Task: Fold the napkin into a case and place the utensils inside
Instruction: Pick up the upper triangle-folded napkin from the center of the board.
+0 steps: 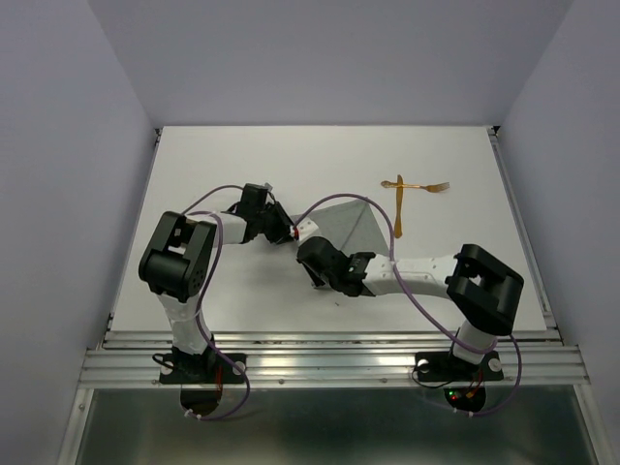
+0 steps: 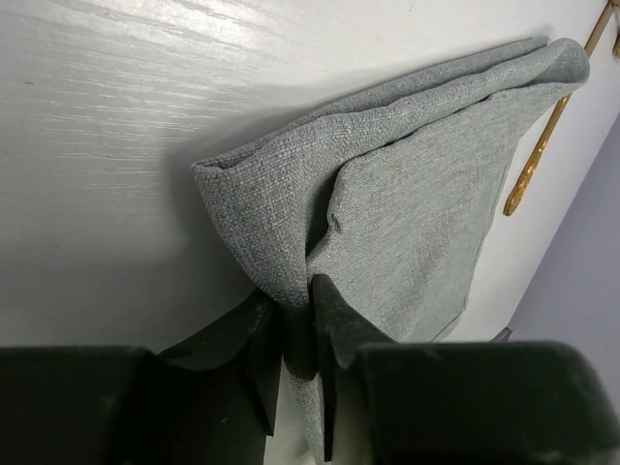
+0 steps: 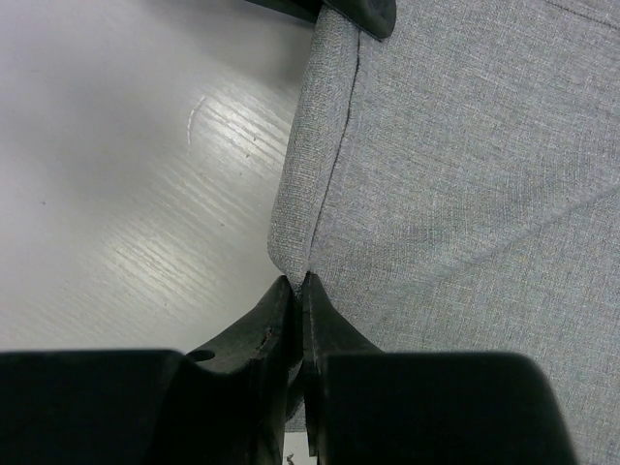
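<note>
The left gripper (image 2: 298, 315) and right gripper (image 3: 298, 288) are each pinching a folded edge of the soft, limp napkin (image 2: 417, 213) between their fingertips, likely the best hold.

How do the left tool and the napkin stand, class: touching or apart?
Touching. Left wrist view: the left tool pinches the napkin between its fingers.

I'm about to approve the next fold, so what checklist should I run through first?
1. Left fingers pinch the napkin: ok.
2. Right fingers pinch its edge: ok.
3. Cloth folded down to a narrow pouch: not ok, it is a broad fold.
4. Utensils clear of the cloth: cannot tell, one lies close to its corner.
5. Cutlery inside: not ok, both pieces lie crossed on the table.
</note>
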